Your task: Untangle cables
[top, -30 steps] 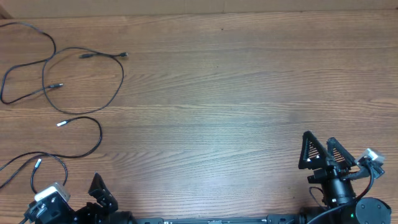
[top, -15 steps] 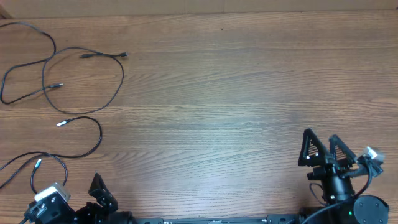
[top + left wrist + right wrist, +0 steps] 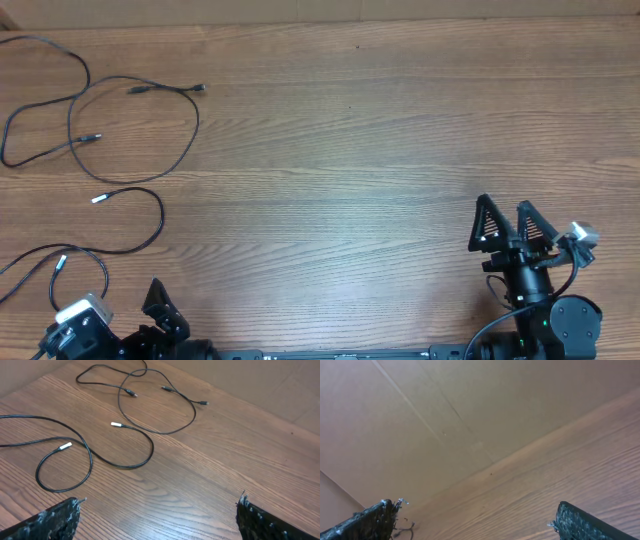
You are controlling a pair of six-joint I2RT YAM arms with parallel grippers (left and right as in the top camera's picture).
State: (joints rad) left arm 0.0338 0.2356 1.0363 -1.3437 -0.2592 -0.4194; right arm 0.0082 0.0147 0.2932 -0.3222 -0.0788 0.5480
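Note:
Several thin black cables lie at the table's left. In the overhead view a wide loop (image 3: pixel 192 125) crosses a second cord (image 3: pixel 45 105) at the far left, with small plugs (image 3: pixel 135 90) inside and beside the loop. Nearer the front lie a white-tipped cable (image 3: pixel 155 215) and another white-tipped one (image 3: pixel 98 272), apart from the crossed pair. The left wrist view shows the same loop (image 3: pixel 192 415) and the white tips (image 3: pixel 116 424). My left gripper (image 3: pixel 159 501) is open over bare wood, well short of the cables. My right gripper (image 3: pixel 505 205) is open at the front right, with nothing between its fingers.
A brown cardboard wall (image 3: pixel 445 410) stands along the table's far edge (image 3: pixel 320 18). The left arm's base (image 3: pixel 160 318) sits at the front left edge, close to the nearest cable loop. Wood-grain tabletop (image 3: pixel 350 150) stretches between the two arms.
My right gripper has shifted a little to the left and away from the front edge. The left arm and the cables have not moved.

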